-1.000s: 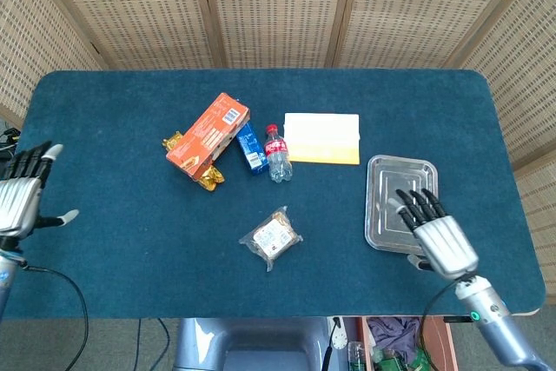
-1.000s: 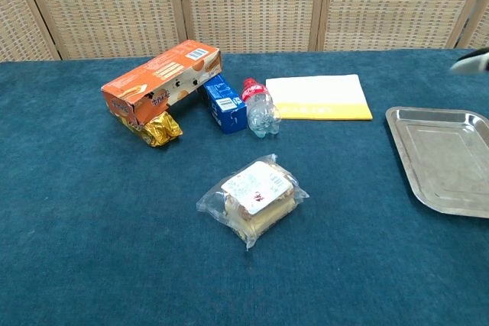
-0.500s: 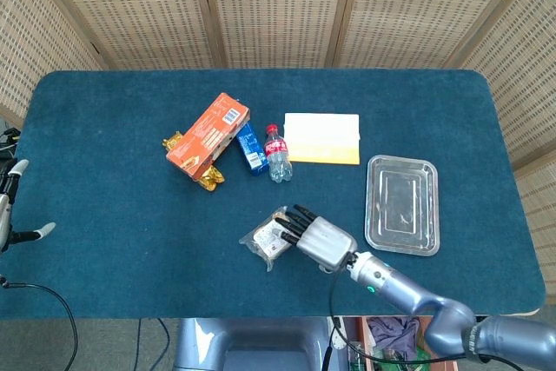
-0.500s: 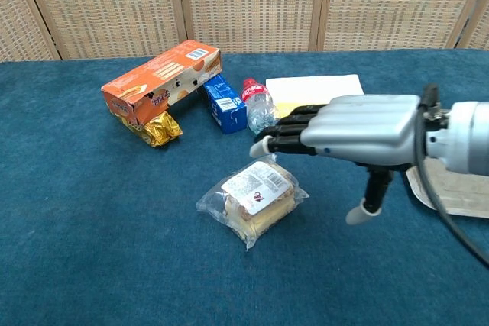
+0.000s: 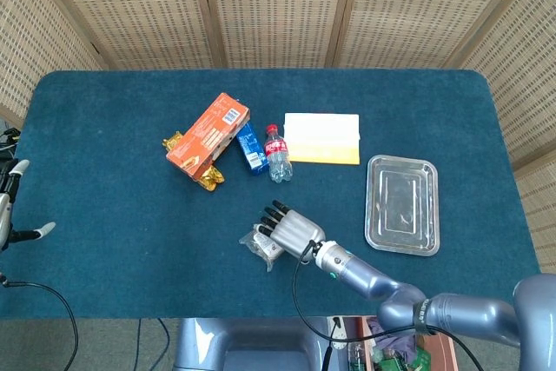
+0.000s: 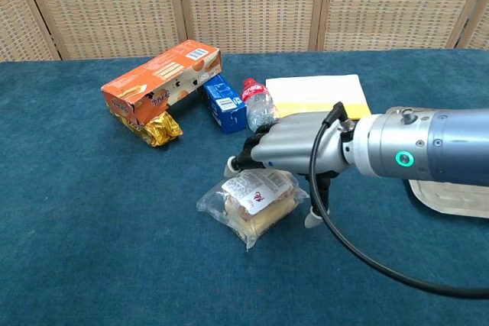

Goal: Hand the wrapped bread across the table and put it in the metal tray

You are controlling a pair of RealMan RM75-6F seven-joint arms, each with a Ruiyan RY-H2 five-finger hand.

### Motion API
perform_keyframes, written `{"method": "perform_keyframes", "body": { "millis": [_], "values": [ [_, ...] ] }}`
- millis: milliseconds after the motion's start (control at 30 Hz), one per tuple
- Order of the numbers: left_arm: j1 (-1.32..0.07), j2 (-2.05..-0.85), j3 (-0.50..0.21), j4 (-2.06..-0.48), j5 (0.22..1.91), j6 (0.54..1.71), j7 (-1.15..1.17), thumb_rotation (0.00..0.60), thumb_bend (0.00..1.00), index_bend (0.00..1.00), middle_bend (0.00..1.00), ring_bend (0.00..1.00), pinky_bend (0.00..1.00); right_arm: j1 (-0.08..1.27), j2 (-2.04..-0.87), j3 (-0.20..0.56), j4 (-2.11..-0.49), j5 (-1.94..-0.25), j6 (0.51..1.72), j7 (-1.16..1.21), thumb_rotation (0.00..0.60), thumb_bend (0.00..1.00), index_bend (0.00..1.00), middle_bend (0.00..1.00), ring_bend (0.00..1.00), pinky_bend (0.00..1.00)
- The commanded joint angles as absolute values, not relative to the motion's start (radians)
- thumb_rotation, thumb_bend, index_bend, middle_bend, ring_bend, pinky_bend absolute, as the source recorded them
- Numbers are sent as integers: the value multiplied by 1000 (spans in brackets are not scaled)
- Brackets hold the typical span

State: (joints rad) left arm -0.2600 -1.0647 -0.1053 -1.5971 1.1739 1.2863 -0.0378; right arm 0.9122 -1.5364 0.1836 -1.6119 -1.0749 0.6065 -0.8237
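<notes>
Early stage — bread (image 5: 268, 241) on the counter near its front edge, right robot hand (image 5: 291, 228) spread over it with nothing gripped yet; left robot hand (image 5: 10, 206) idle, fingers apart, at the left edge — grasp, carry, tray (image 5: 402, 204) drop all remain.

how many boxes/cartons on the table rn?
2: the orange box at left-centre, and the small blue carton between it and the bottle. Nothing seems hidden.
</notes>
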Motion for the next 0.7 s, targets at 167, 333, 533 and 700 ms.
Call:
{"method": "perform_keyframes", "body": {
  "millis": [167,333,533,700],
  "values": [
    [-253,-1061,-112,-1592,1182,1277,-54,600,0,0,0,0,0,955,-1542,157,-1666,-1005,752,-859,600,118,516,562,379,132],
    [-250,-1060,-114,-1598,1190,1271,-53,600,0,0,0,0,0,932,-1418,176,-1745,-1037,831,-815,600,121,520,563,380,135],
    [-251,-1065,-112,-1600,1205,1264,-43,600,0,0,0,0,0,887,-1246,171,-1745,-1002,899,-798,600,121,520,563,380,135],
    [-252,-1072,-115,-1602,1209,1262,-30,600,0,0,0,0,0,842,-1204,120,-1621,-914,878,-742,600,121,520,563,380,135]
  ]
}}
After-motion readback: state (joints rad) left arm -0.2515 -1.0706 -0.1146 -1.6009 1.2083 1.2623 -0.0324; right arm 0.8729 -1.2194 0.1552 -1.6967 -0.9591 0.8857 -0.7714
